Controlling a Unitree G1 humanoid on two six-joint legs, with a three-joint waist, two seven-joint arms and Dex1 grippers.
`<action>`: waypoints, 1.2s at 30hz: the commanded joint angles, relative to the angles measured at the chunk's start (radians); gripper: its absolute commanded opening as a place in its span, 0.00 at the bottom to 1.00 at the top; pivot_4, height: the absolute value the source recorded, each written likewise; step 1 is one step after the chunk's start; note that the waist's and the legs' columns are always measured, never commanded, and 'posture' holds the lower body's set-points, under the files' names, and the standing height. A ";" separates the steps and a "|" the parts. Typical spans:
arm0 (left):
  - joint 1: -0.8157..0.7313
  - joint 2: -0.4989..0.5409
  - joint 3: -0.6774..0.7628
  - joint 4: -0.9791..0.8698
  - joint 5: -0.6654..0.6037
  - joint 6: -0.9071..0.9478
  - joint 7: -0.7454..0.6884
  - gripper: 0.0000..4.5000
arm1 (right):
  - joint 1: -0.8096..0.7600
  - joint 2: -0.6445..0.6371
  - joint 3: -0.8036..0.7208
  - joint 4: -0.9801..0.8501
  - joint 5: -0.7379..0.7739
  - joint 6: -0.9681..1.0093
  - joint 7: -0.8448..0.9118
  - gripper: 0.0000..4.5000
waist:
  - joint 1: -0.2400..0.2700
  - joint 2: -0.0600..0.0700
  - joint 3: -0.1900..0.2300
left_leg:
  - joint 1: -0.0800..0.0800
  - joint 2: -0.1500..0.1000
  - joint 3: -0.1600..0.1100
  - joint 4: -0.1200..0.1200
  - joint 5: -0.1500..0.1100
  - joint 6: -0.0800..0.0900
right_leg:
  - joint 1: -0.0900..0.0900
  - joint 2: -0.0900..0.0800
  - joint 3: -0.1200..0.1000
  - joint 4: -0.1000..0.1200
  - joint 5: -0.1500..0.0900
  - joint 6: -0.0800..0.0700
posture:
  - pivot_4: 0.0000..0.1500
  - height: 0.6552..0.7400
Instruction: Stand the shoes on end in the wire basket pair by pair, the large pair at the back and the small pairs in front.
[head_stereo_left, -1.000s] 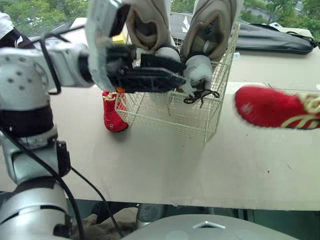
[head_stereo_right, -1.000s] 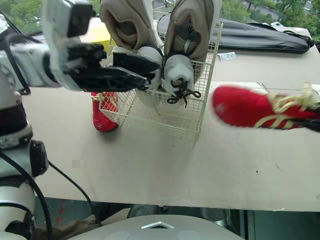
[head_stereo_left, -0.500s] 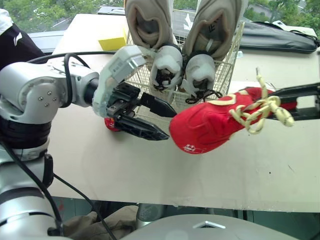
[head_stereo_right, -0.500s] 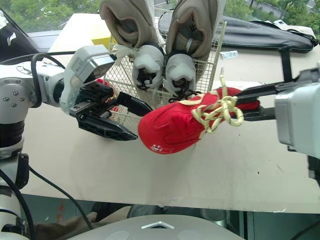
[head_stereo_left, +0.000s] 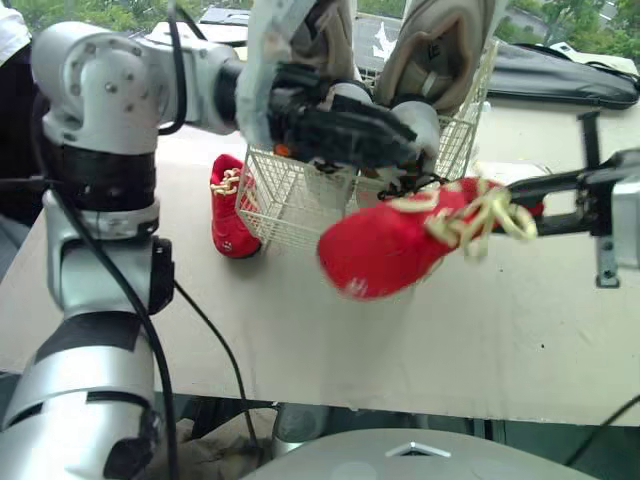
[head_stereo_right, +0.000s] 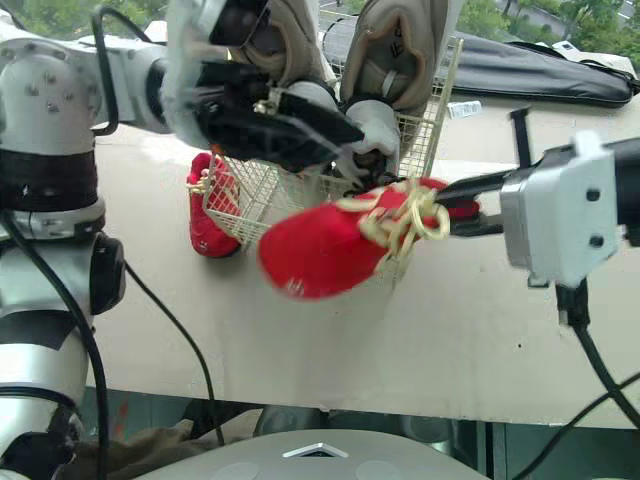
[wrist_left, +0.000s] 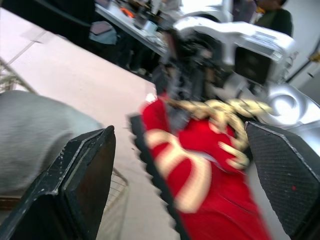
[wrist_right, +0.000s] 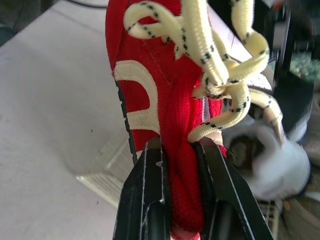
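Observation:
A white wire basket (head_stereo_left: 300, 205) stands on the table with two large beige shoes (head_stereo_left: 440, 50) on end at its back. My right gripper (head_stereo_left: 515, 195) is shut on the heel collar of a red shoe (head_stereo_left: 395, 250) with cream laces. It holds the shoe in the air just in front of the basket, toe pointing left and down. In the right wrist view both fingers (wrist_right: 150, 200) pinch the red fabric. My left gripper (head_stereo_left: 405, 148) hovers open at the basket's front rim, above the red shoe, its fingers (wrist_left: 80, 180) wide apart. A second red shoe (head_stereo_left: 228, 205) sits on the table left of the basket.
A long black bag (head_stereo_left: 560, 80) lies at the back right of the beige table (head_stereo_left: 300, 340). The table's front edge runs well below the held shoe. A person (wrist_left: 270, 15) stands in the background of the left wrist view.
My right gripper carried the red shoe from the far right to the front of the basket. My left gripper came forward to the held shoe's toe, then rose back to the basket's rim.

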 joint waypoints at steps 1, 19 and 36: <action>-0.007 0.042 0.060 0.026 0.012 0.060 0.029 1.00 | -0.060 0.022 -0.020 0.011 0.024 0.014 -0.014 0.02 | -0.008 0.000 0.000 | 0.000 0.000 0.000 0.000 0.002 -0.003 | -0.001 0.000 0.000 0.001 0.000 0.000 | 1.00 1.00; 0.036 0.074 -0.063 -0.156 -0.013 0.160 -0.086 0.48 | -0.212 0.144 0.077 0.074 -0.113 -0.016 -0.018 0.00 | -0.003 0.001 0.001 | -0.001 0.000 0.000 0.001 0.002 -0.003 | -0.002 0.000 0.000 0.001 0.000 0.000 | 1.00 1.00; 0.113 -0.078 0.397 -0.157 -0.134 0.091 0.211 0.12 | -0.172 0.321 -0.103 0.154 -0.015 0.248 -0.334 1.00 | 0.001 0.000 0.001 | -0.001 0.000 -0.001 0.001 0.002 -0.004 | -0.002 -0.002 -0.001 0.001 0.000 0.000 | 1.00 1.00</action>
